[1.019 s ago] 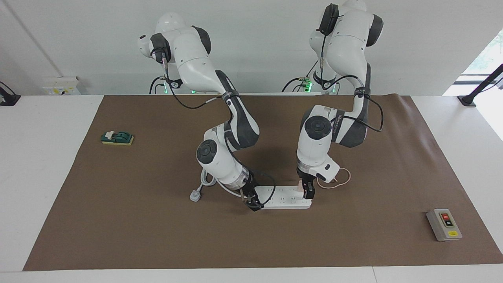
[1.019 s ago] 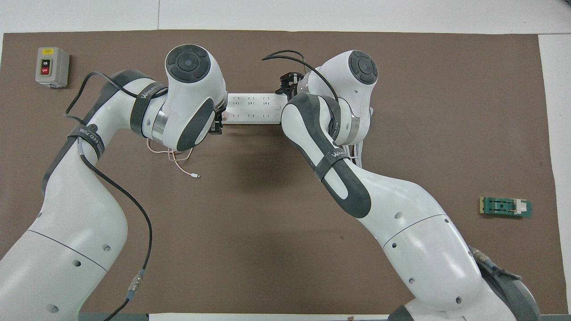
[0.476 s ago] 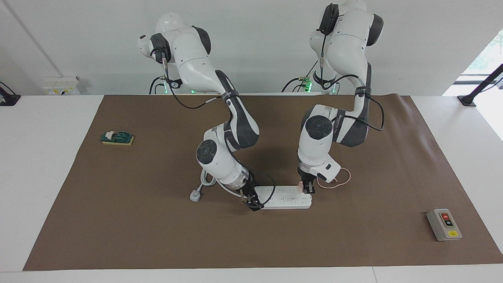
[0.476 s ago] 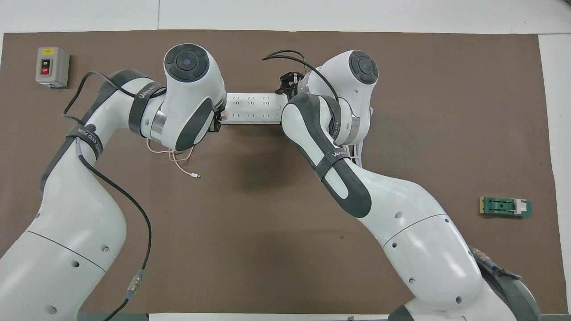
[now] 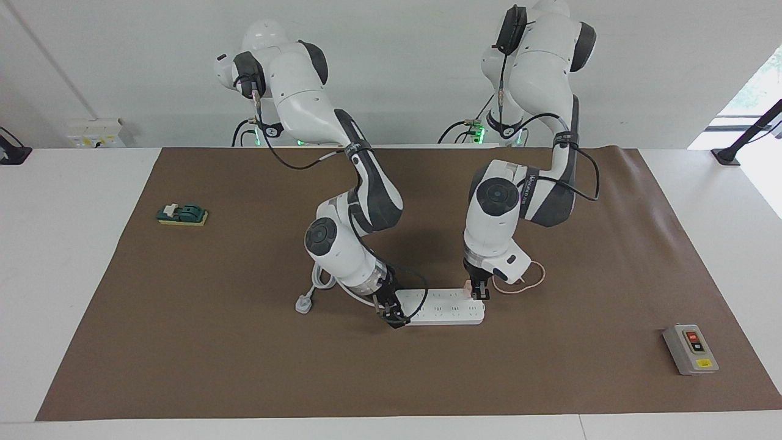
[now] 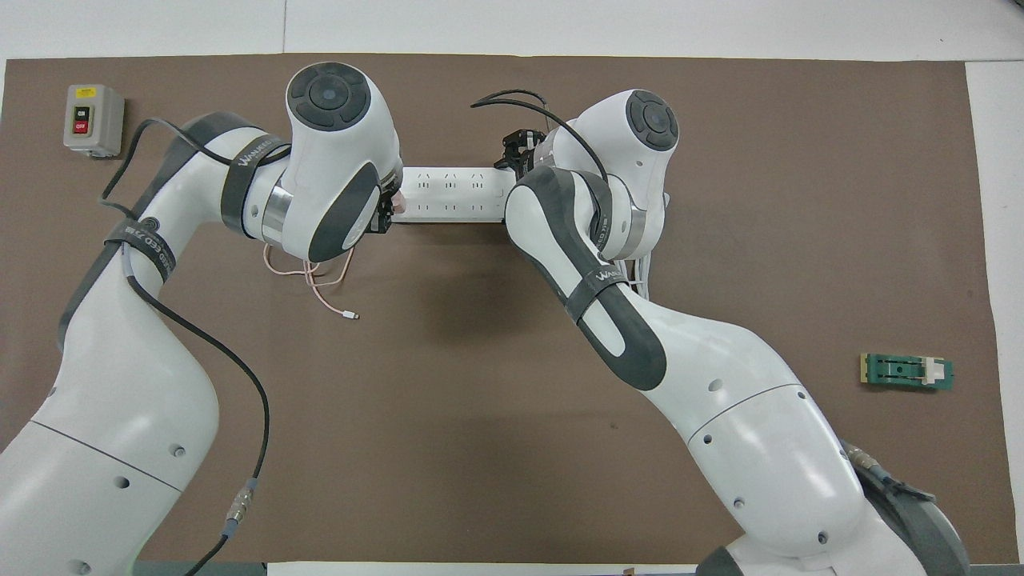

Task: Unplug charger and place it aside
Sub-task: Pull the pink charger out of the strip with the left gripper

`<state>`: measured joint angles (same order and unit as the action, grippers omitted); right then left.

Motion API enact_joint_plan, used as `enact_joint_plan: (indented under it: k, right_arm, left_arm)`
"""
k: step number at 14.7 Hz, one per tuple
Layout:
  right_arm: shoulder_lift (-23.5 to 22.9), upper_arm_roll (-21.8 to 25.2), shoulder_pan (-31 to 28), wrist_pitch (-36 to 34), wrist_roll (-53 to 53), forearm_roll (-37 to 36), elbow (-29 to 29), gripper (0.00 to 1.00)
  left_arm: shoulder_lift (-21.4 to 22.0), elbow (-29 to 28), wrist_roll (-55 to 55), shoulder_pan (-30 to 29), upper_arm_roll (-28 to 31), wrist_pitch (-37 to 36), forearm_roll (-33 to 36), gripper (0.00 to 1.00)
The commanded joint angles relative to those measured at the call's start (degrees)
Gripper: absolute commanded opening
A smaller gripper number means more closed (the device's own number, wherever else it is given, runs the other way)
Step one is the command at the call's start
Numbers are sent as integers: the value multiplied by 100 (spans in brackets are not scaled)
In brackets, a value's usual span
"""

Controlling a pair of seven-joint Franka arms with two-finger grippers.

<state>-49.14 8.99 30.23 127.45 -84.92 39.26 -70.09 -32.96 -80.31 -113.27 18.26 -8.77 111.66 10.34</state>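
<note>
The pale pink charger (image 5: 468, 285) is at the white power strip's (image 5: 443, 307) end toward the left arm. My left gripper (image 5: 478, 291) is shut on the charger and holds it at the strip's top. Whether its prongs are out of the socket is hidden. In the overhead view the charger (image 6: 398, 206) peeks out beside my left gripper (image 6: 387, 217), at the end of the strip (image 6: 456, 194). Its thin pink cable (image 6: 314, 278) lies looped on the mat, nearer to the robots. My right gripper (image 5: 391, 316) rests on the strip's other end; it also shows in the overhead view (image 6: 516, 152).
A white three-pin plug (image 5: 303, 304) on a thick white cord (image 5: 319, 280) lies by the strip's end toward the right arm. A grey switch box (image 5: 690, 349) sits toward the left arm's end. A green block (image 5: 182, 214) sits toward the right arm's end.
My left gripper has closed on the charger. The right arm and the strip have not moved.
</note>
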Motion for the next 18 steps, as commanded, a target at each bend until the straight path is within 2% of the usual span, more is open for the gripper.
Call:
enact_joint_plan:
  k: [1,4,7,8,9,10,12,16,18]
  right_arm:
    - [-148,-29,-132,-80,-24,73,215,0]
    - [-140,-20,-132,-80,-15,47,215,0]
    - [-96,-20,-123,-62,11,38,197,0]
    - [-78,-20,-123,-62,28,46,197,6]
    - [-61,-20,-123,-62,37,47,189,48]
    - [-34,-20,-114,-62,46,29,154,99]
    - [97,-20,-123,-106,37,11,49,100]
    - [676,50,-132,-98,116,3,-776,100]
    - [861,120,-132,-289,160,-163,-936,100]
  left_arm:
    - [430,130,261,-15,60,-690,-198,0]
    - [396,113,724,-6,69,-629,-155,0]
    - [588,51,2015,-6,69,-655,-199,0]
    - [667,-1,2515,-15,78,-690,-190,0]
    - [773,-106,2955,-24,86,-646,-190,0]
    - [887,-264,3456,-76,86,-620,-155,0]
    - [1133,-571,4492,-173,86,-611,-137,0]
    - [2054,-1660,6251,-498,78,-585,-137,0]
    - [2442,-2161,6885,-630,78,-541,-146,0]
